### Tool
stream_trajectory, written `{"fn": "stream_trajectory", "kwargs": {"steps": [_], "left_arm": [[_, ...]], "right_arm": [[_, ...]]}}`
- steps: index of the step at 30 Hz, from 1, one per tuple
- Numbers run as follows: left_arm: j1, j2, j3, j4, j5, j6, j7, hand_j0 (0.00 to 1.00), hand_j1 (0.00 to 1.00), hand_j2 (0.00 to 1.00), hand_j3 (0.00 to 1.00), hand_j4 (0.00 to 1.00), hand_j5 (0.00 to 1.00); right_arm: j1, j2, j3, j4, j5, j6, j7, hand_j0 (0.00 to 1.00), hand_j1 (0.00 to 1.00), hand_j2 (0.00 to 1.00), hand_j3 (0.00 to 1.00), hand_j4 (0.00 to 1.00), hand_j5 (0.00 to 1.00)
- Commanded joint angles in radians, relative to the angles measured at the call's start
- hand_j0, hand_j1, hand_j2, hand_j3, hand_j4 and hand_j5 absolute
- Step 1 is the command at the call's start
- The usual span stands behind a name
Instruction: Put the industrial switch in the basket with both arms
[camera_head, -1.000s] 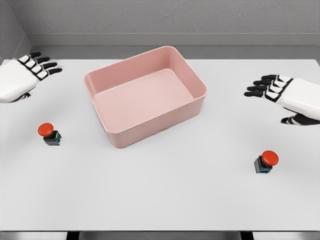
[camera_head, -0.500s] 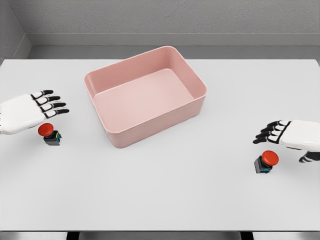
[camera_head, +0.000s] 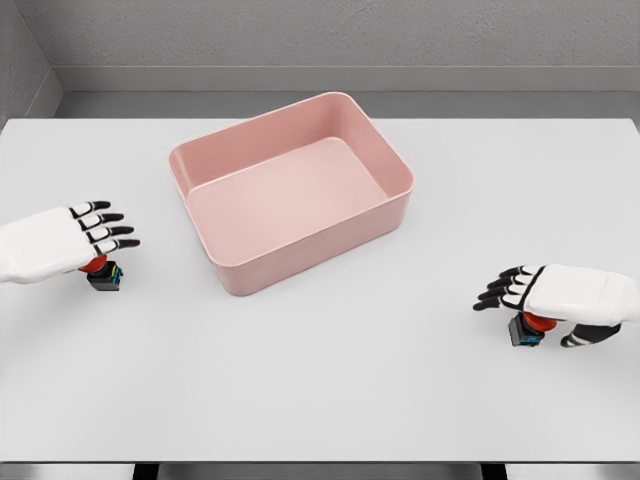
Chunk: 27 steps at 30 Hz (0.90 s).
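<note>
Two switches, one basket, two hands on a white tabletop (camera_head: 320, 400). Left switch (camera_head: 104, 276): red cap mostly hidden under the left hand (camera_head: 60, 243), black body showing just below the palm; fingers (camera_head: 108, 231) extended and spread, not closed around it. Right switch (camera_head: 524, 328): tucked beneath the right hand (camera_head: 560, 297), fingers stretched toward the left, thumb curled beside the body; grasp not visible. Pink basket (camera_head: 300, 255): rectangular, set at an angle between the two hands near the far middle of the tabletop, nothing inside. Both switches well apart from the basket.
</note>
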Motion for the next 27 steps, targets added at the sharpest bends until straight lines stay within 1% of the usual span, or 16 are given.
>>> {"fn": "stream_trajectory", "kwargs": {"steps": [1,2,4,5,6,11,12,14,15,16,19,21,22,23,24,27], "left_arm": [[0.000,0.000,-0.006,-0.002,0.002,0.000,-0.034,1.00,1.00,1.00,1.00,1.00,1.00],[0.000,0.000,-0.006,-0.002,0.002,0.000,-0.035,1.00,1.00,1.00,1.00,1.00,1.00],[0.000,-0.006,-0.006,-0.003,0.002,0.000,-0.035,1.00,1.00,1.00,1.00,1.00,1.00],[0.000,-0.012,-0.008,-0.009,0.002,0.000,-0.035,1.00,1.00,1.00,1.00,1.00,1.00],[0.000,-0.014,-0.008,-0.011,0.002,0.000,-0.035,1.00,1.00,1.00,1.00,1.00,1.00],[-0.002,-0.020,-0.009,-0.023,0.001,0.000,-0.037,1.00,1.00,1.00,1.00,1.00,1.00],[-0.002,-0.021,-0.009,-0.031,0.001,0.000,-0.041,1.00,1.00,1.00,1.00,1.00,1.00],[-0.002,-0.021,-0.009,-0.040,0.001,0.000,-0.078,1.00,1.00,1.00,1.00,1.00,1.00],[0.000,-0.023,-0.009,-0.040,0.001,0.000,-0.089,0.98,0.98,0.98,0.98,0.98,0.98],[0.000,-0.023,-0.009,-0.041,0.002,0.000,-0.100,0.91,0.91,0.91,0.91,0.91,0.91],[0.008,-0.021,-0.009,-0.045,0.002,0.000,-0.117,0.78,0.78,0.78,0.78,0.78,0.78],[0.008,-0.021,-0.009,-0.046,0.001,0.000,-0.118,0.74,0.74,0.74,0.74,0.74,0.74],[0.008,-0.021,-0.009,-0.046,0.001,0.000,-0.120,0.71,0.71,0.71,0.71,0.71,0.71],[0.009,-0.021,-0.009,-0.046,0.001,0.000,-0.143,0.68,0.68,0.68,0.68,0.68,0.68],[0.008,-0.020,-0.009,-0.046,0.001,0.000,-0.147,0.62,0.62,0.62,0.62,0.62,0.62],[0.008,-0.020,-0.008,-0.046,0.001,0.000,-0.150,0.52,0.52,0.52,0.52,0.52,0.52]], "right_arm": [[0.000,0.001,0.002,0.000,-0.005,0.002,0.000,0.92,0.92,0.92,0.92,0.92,0.92],[-0.002,0.000,0.002,0.000,-0.005,0.002,0.000,0.84,0.84,0.84,0.84,0.84,0.84],[-0.008,0.000,0.001,0.000,-0.005,0.002,0.000,0.76,0.76,0.76,0.76,0.76,0.76],[-0.017,0.000,0.001,0.000,-0.005,0.002,0.000,0.75,0.75,0.75,0.75,0.75,0.75],[-0.021,-0.002,0.001,0.000,-0.005,0.002,0.000,0.66,0.66,0.66,0.66,0.66,0.66],[-0.021,-0.002,0.002,0.000,-0.005,0.002,0.000,0.64,0.64,0.64,0.64,0.64,0.64],[-0.021,-0.002,0.002,0.000,-0.005,0.002,0.000,0.58,0.58,0.58,0.58,0.58,0.58],[-0.021,-0.002,0.002,0.000,-0.007,0.002,0.000,0.56,0.56,0.56,0.56,0.56,0.56],[-0.021,-0.002,0.002,0.000,-0.005,0.002,0.000,0.53,0.53,0.53,0.53,0.53,0.53],[-0.021,-0.002,0.002,0.000,-0.005,0.002,0.000,0.53,0.53,0.53,0.53,0.53,0.53],[-0.021,-0.002,0.002,0.000,-0.005,0.002,0.000,0.52,0.52,0.52,0.52,0.52,0.52],[-0.021,-0.003,0.002,0.000,-0.005,0.002,0.000,0.50,0.50,0.50,0.50,0.50,0.50],[-0.023,-0.003,0.001,0.000,-0.005,0.002,0.000,0.47,0.47,0.47,0.47,0.47,0.47],[-0.023,-0.005,0.001,0.000,-0.005,0.002,0.000,0.46,0.46,0.46,0.46,0.46,0.46],[-0.023,-0.005,-0.001,0.000,-0.005,0.002,0.000,0.46,0.46,0.46,0.46,0.46,0.46],[-0.025,-0.006,-0.010,0.000,-0.005,0.002,0.000,0.45,0.45,0.45,0.45,0.45,0.45]]}}
